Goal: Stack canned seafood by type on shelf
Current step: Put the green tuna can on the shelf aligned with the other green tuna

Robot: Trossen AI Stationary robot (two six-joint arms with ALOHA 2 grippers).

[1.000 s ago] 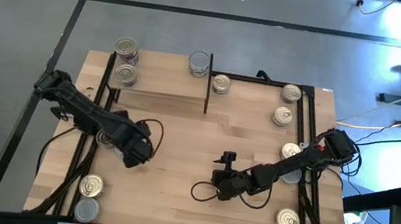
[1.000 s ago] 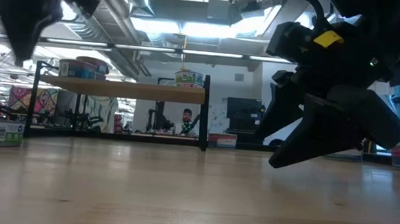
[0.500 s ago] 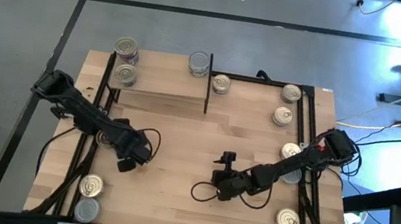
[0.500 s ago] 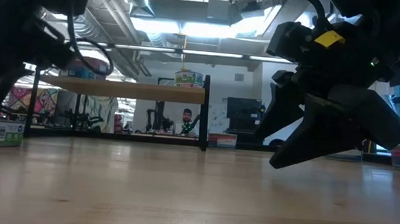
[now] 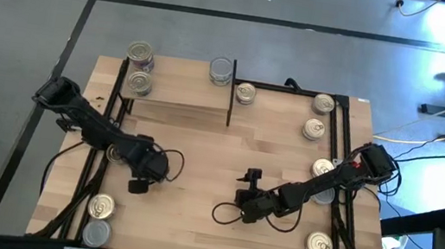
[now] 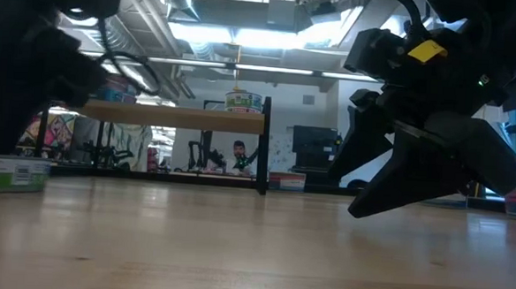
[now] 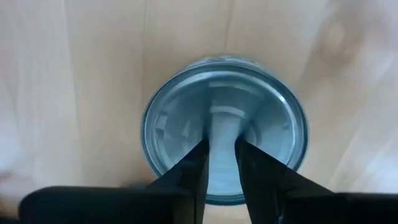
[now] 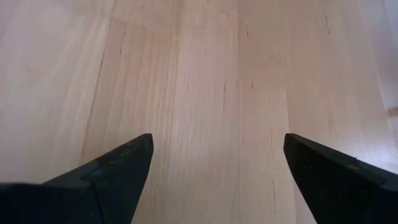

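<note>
since a second ago our left gripper (image 5: 137, 185) has dropped down over a silver-topped tin (image 7: 224, 127) on the worktop (image 5: 200, 156), fingers nearly closed. rigid, slippery; grip its sides. right gripper (image 5: 242, 213) gapes wide.

The shelf (image 5: 176, 94) is standing at the table's (image 5: 201, 152) far left. Three tins are sitting on it: two (image 5: 140, 54) at its left end, one (image 5: 221, 72) at its right. Other tins (image 5: 322, 117) are lying along the table's right and left edges.
</note>
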